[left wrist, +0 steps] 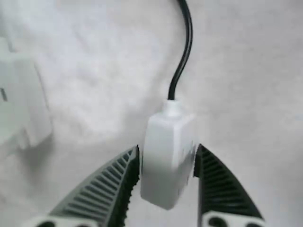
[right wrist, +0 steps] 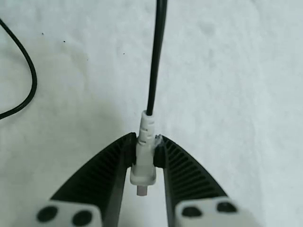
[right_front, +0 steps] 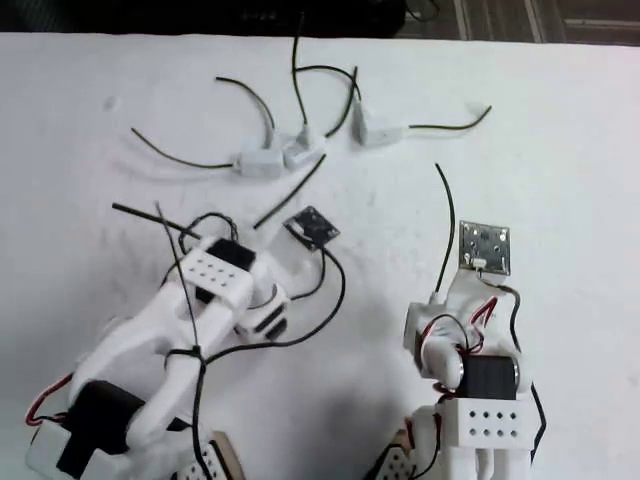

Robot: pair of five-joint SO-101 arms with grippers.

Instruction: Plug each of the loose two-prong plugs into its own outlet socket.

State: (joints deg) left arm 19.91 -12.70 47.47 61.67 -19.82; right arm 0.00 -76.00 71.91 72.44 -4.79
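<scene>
My left gripper (left wrist: 165, 189) is shut on a white plug body (left wrist: 166, 158); its black cord (left wrist: 182, 61) runs away over the table. In the high view this gripper (right_front: 264, 252) sits left of centre. My right gripper (right wrist: 144, 165) is shut on a slim white plug (right wrist: 143, 156), and that plug's black cord (right wrist: 157, 56) leads straight ahead. From above, the right gripper (right_front: 437, 302) is at the lower right, the cord (right_front: 449, 225) curving up from it. Three more white plug bodies (right_front: 258, 163), (right_front: 303, 148), (right_front: 372, 130) with short black cords lie at the back.
A white block (left wrist: 21, 111) lies close beside the left gripper. A loose black wire (right_front: 330, 300) loops between the arms over the white table (right_front: 560, 200). Another wire (right wrist: 26, 80) curves near the right gripper. The table's far edge (right_front: 150, 35) meets a dark background.
</scene>
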